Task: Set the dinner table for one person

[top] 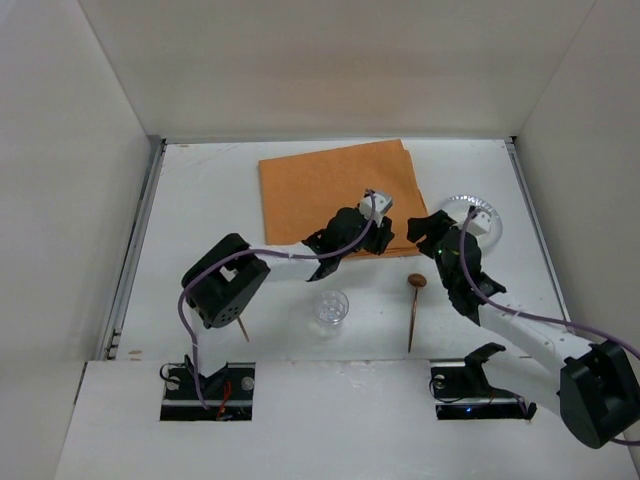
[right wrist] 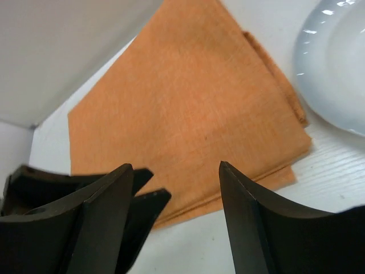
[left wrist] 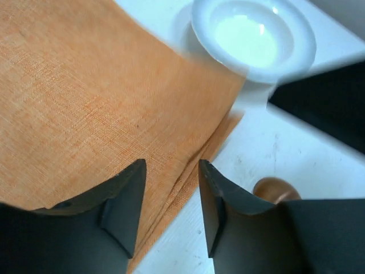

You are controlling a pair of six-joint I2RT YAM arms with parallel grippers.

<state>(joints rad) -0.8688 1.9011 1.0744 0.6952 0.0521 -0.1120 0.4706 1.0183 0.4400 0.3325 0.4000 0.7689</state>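
Note:
The dinner table (top: 200, 200) is a matte-white surface. An orange cloth mat (top: 330, 190) lies folded at its back centre. My left gripper (top: 378, 240) is open and empty, in the air above the mat's near right edge (left wrist: 85, 103). My right gripper (top: 422, 228) is open and empty beside the mat's right corner (right wrist: 182, 108), facing the left gripper's fingers (right wrist: 142, 205). A white plate (top: 478, 215) sits right of the mat; it shows in both wrist views (left wrist: 254, 37) (right wrist: 336, 63).
A wooden spoon (top: 413, 305) lies near the front centre, its bowl (left wrist: 274, 188) close to my left gripper. A clear glass cup (top: 329, 310) stands front centre. A thin stick-like utensil (top: 242, 327) pokes out under the left arm. Metal rails (top: 135, 240) run along the sides.

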